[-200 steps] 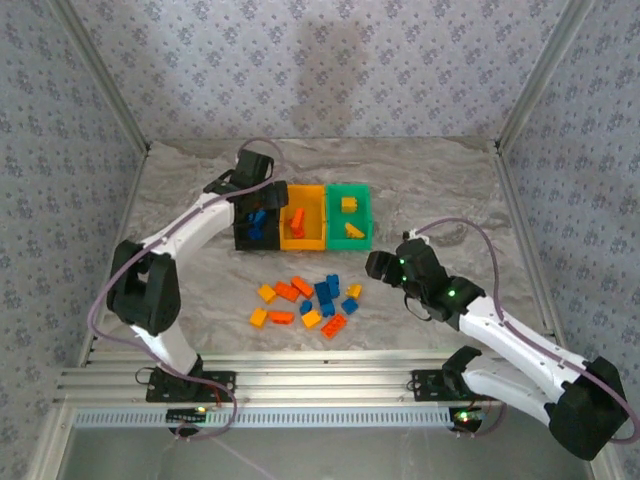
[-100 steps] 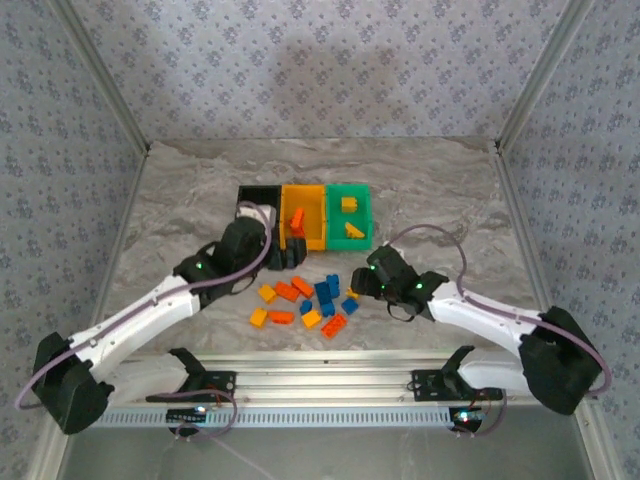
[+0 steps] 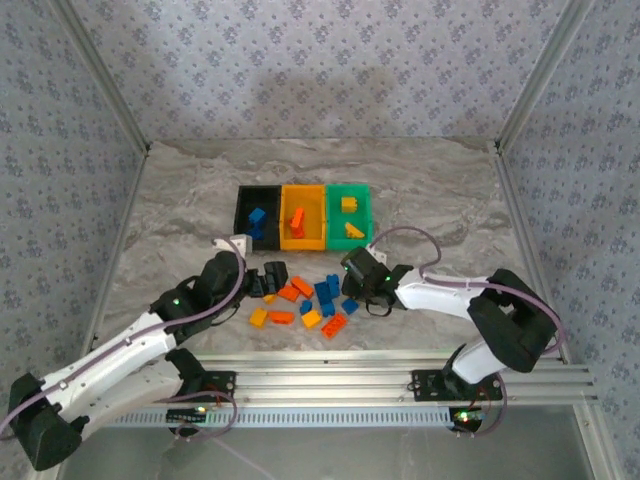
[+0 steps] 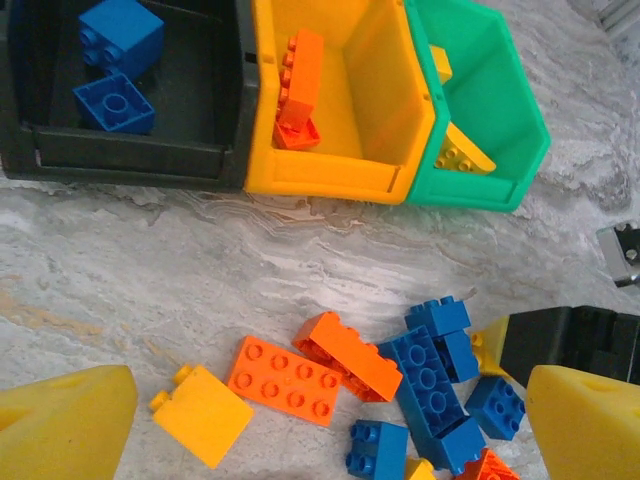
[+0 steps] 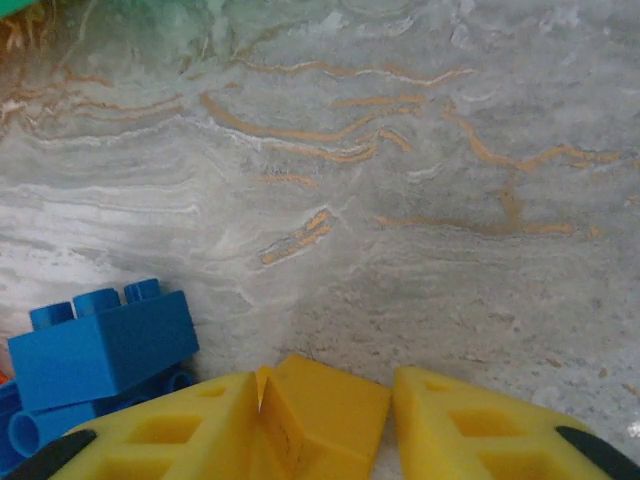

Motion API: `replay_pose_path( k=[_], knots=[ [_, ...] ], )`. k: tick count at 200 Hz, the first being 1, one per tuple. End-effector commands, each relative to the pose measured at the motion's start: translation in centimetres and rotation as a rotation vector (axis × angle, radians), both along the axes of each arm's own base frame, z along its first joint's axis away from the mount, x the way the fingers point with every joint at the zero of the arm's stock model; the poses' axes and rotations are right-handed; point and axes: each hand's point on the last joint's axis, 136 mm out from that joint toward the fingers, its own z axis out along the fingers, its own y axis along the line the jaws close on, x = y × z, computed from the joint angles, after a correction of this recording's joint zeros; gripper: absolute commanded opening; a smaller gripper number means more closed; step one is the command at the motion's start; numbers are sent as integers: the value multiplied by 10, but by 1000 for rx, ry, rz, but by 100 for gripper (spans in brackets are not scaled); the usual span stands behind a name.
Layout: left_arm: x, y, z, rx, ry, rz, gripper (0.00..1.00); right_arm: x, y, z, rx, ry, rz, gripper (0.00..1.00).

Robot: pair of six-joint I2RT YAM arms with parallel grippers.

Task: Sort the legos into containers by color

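Left jaws spread, right jaws pinch yellow lego [image 5: 325, 400]; bins [image 4: 330, 180] hold color-sorted legos [image 4: 118, 35].

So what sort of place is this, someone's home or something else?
Probably a robot test cell, not a home: a marble-patterned tabletop walled by blue floral-patterned panels, silver aluminium rails along the near edge, and the white left arm and right arm mounted there.

legos [image 3: 323, 293] crowd centre, containers [image 3: 302, 245] behind
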Motion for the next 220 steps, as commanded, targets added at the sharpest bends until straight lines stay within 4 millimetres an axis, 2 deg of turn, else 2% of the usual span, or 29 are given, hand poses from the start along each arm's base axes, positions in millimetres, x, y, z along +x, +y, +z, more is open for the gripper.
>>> replay_pose_path(
  k=[1, 26, 65, 95, 111, 134, 142, 148, 158, 189, 207, 220],
  knots=[
    [-3, 13, -6, 23, 4, 42, 99, -2, -5, 0, -18, 5, -43, 32],
    [-4, 17, -4, 24, -7, 53, 99, 1, -13, 14, -29, -32, -63, 20],
    [-6, 19, -3, 27, -10, 54, 99, 19, -22, 66, -42, -153, -48, 12],
    [-9, 22, -7, 30, 5, 57, 100, 53, -17, 124, -26, -277, 12, 12],
    [-12, 24, -11, 19, 18, 66, 100, 76, -12, 138, -57, -305, 40, 12],
    [-15, 28, -16, 9, 32, 78, 100, 116, -5, 137, -93, -304, 47, 12],
    [-16, 29, -17, 9, 35, 82, 100, 127, -4, 127, -117, -285, 51, 12],
    [-17, 30, -17, 12, 37, 84, 99, 142, 1, 134, -109, -300, 39, 12],
    [-18, 32, -18, 14, 41, 87, 99, 157, 3, 124, -163, -292, 65, 12],
    [-24, 34, -22, 18, 67, 83, 100, 191, 11, 104, -236, -272, 92, 15],
    [-27, 36, -27, 28, 87, 83, 100, 203, 10, 101, -240, -258, 73, 22],
    [-28, 36, -29, 30, 96, 79, 100, 208, 9, 103, -230, -258, 55, 36]
  ],
)
